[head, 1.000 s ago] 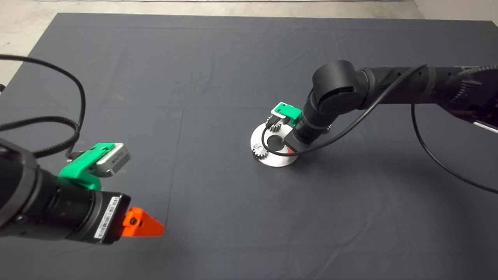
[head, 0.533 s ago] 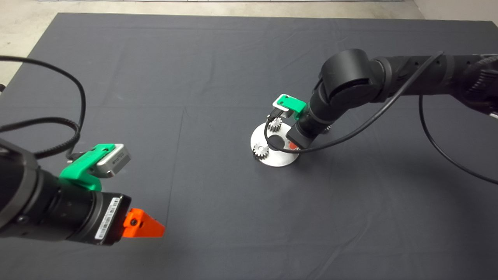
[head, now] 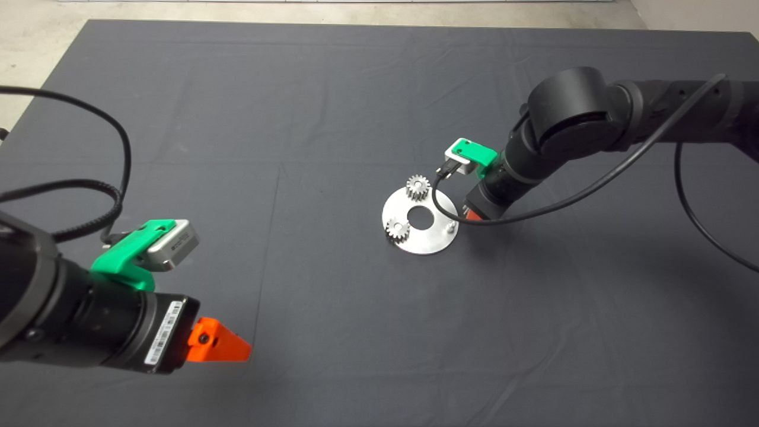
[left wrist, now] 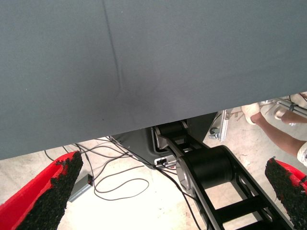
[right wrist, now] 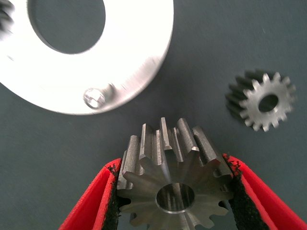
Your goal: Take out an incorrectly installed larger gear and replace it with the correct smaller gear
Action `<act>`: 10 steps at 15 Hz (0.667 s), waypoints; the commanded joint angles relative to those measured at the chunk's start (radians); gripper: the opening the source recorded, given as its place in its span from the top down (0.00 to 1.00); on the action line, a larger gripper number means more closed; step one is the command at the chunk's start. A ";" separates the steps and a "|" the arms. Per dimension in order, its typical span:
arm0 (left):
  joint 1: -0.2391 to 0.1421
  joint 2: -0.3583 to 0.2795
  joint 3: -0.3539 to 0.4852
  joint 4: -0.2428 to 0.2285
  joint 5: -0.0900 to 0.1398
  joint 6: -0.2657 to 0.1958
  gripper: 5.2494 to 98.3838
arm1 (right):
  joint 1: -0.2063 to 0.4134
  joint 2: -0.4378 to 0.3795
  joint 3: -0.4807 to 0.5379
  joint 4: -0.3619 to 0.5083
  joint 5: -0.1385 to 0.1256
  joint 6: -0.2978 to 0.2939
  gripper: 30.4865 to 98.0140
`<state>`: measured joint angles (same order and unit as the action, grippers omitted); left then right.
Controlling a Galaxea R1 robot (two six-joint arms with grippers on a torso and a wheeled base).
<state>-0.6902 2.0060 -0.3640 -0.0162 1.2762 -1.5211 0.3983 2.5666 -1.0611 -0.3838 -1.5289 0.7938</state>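
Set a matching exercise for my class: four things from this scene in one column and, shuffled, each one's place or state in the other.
Things
1. larger gear
2. smaller gear
3. bare pin
4. left gripper

Places or states
A. lying loose on the mat
B. waiting open at the lower left
C. clamped between the right gripper's fingers
D. standing on the round plate

Pairs: 1-C, 2-A, 3-D, 4-B
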 commanded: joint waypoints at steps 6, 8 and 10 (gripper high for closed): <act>-0.005 0.000 0.013 -0.018 0.000 0.001 0.00 | 0.030 -0.126 0.018 0.077 -0.103 0.005 0.71; -0.005 -0.001 0.013 -0.018 0.002 0.002 0.00 | 0.028 -0.153 0.028 0.094 -0.103 0.007 0.71; -0.005 -0.002 0.013 -0.018 0.002 0.002 0.00 | 0.022 -0.176 0.069 0.103 -0.103 0.024 0.71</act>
<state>-0.6902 2.0058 -0.3640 -0.0162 1.2762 -1.5206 0.3977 2.4445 -1.0564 -0.3381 -1.5298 0.7938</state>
